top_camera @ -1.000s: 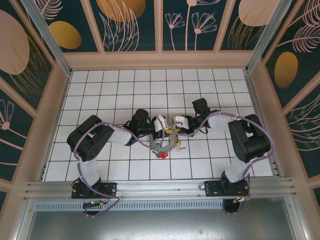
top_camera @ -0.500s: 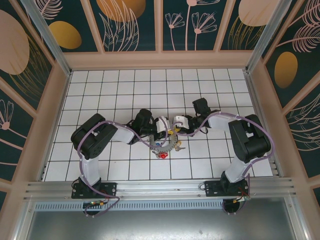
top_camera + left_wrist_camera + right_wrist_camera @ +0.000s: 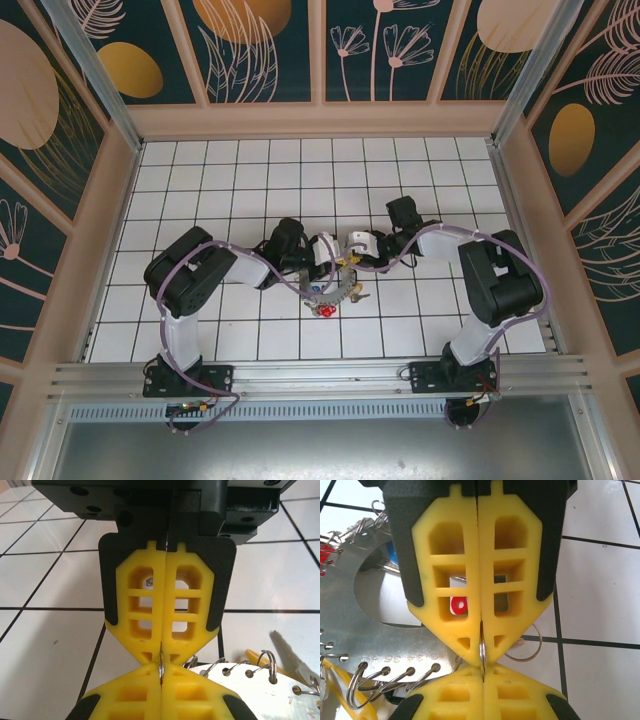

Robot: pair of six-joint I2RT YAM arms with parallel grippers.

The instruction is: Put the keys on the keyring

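**Top external view.** Both arms reach to the middle of the white tiled table (image 3: 200, 180). The left tool (image 3: 335, 262) and the right tool (image 3: 348, 259) meet tip to tip over the far edge of the keyring (image 3: 330, 292). The keyring lies flat on the table, ahead of and between the two arm bases. The keys (image 3: 327, 309) cluster at its rim, and one at the near side carries a red tag. In the last second the left arm has advanced slightly toward the right tool, and the left tool has gone from partly open to fully closed. The right arm and the keyring have not shifted.

**Left wrist view.** The left tool (image 3: 161, 676) has its yellow fingers pressed together with no gap. The right tool (image 3: 161, 656) faces it and is also closed. A thin split ring (image 3: 161, 669) is nipped at the seam where the fingertips meet. The keyring (image 3: 260, 702) is a flat silvery plate with small wire loops through holes in its rim. It lies at lower right, just beside the tips.

**Right wrist view.** The right tool (image 3: 483, 674) and the left tool (image 3: 481, 649) both clamp the split ring (image 3: 482, 654). The keyring (image 3: 385, 635) lies to the left with its open centre visible. A yellow tag (image 3: 335, 682) sits at lower left.

**Assessment.** Both tools now hold the same split ring. The step in hand is therefore probably steadying or spreading it for threading. No separate key can be made out in either grip.
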